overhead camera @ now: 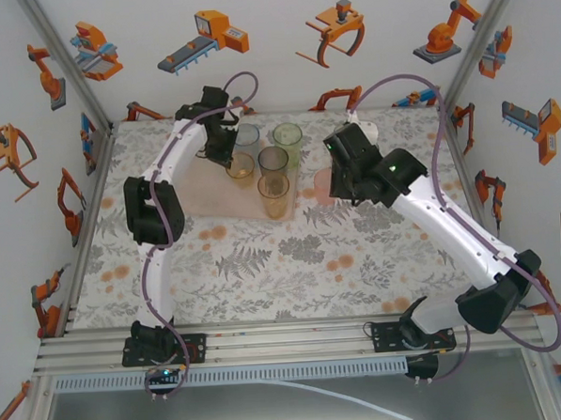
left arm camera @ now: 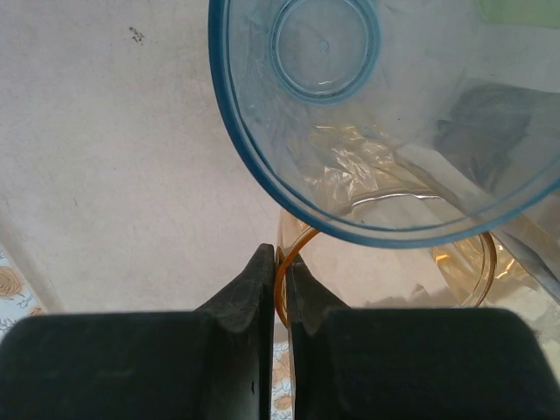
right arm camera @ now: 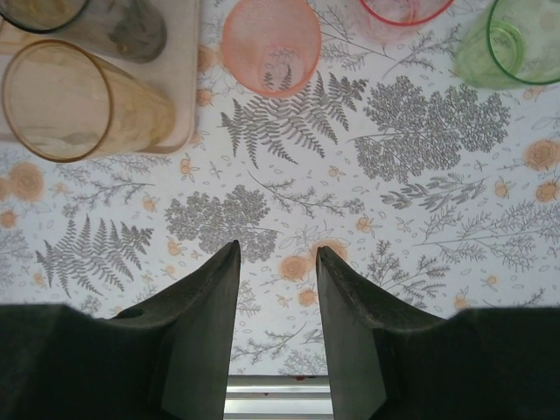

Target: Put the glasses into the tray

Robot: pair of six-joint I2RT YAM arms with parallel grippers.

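Orange glass (left arm camera: 385,262): gripped by its rim, the wall clenched between the two fingers of the left gripper (left arm camera: 280,260), one finger inside the mouth and one outside. It is upright over the pale pink tray (overhead camera: 202,193), just beside a blue glass (left arm camera: 350,114); whether its base touches the tray floor cannot be told. A grey glass (overhead camera: 273,160) and an amber glass (overhead camera: 274,193) stand in the tray nearby. Salmon glass (right arm camera: 271,44): not yet in the tray, upright on the fern-patterned tablecloth (right arm camera: 394,219) just beside the tray's right edge, mouth up, long axis vertical. It lies straight ahead of the right gripper (right arm camera: 277,254), whose jaws are parted and empty, their gap roughly in line with its centre. The right arm is judged much the nearer to it; the left is occupied. A red-rimmed glass (right arm camera: 402,7) and a green glass (right arm camera: 516,44) stand farther right.
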